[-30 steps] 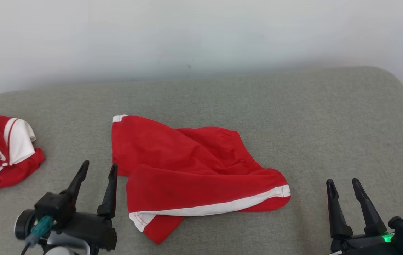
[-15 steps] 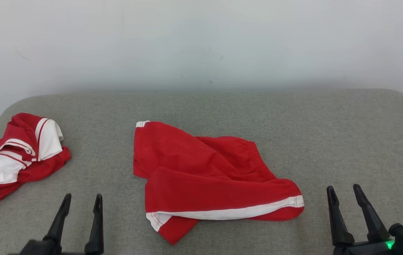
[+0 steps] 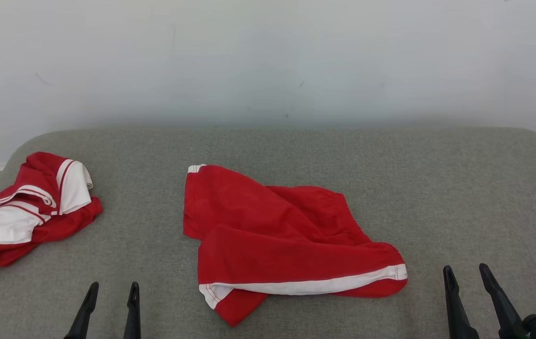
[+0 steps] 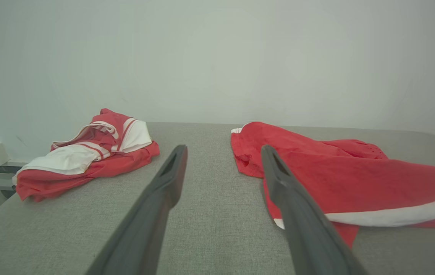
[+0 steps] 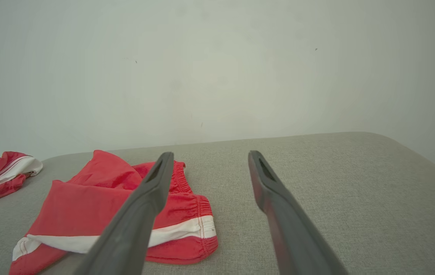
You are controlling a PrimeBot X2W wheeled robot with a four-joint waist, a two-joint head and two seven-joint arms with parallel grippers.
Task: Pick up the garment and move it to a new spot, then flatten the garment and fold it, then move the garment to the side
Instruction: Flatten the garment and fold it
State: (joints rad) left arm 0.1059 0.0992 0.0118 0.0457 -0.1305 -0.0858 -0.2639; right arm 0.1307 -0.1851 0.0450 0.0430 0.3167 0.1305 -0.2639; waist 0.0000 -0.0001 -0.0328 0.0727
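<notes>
Crumpled red garment (image 3: 286, 245) on a grey padded surface (image 3: 437, 188), an empty gripper off each side.
The red garment, white-banded, lies bunched mid-surface. A red-and-white garment (image 3: 28, 212) sits well apart on its left. The left gripper (image 3: 113, 286) and right gripper (image 3: 465, 268) hover near its front corners, not touching it, fingers spread wide.
</notes>
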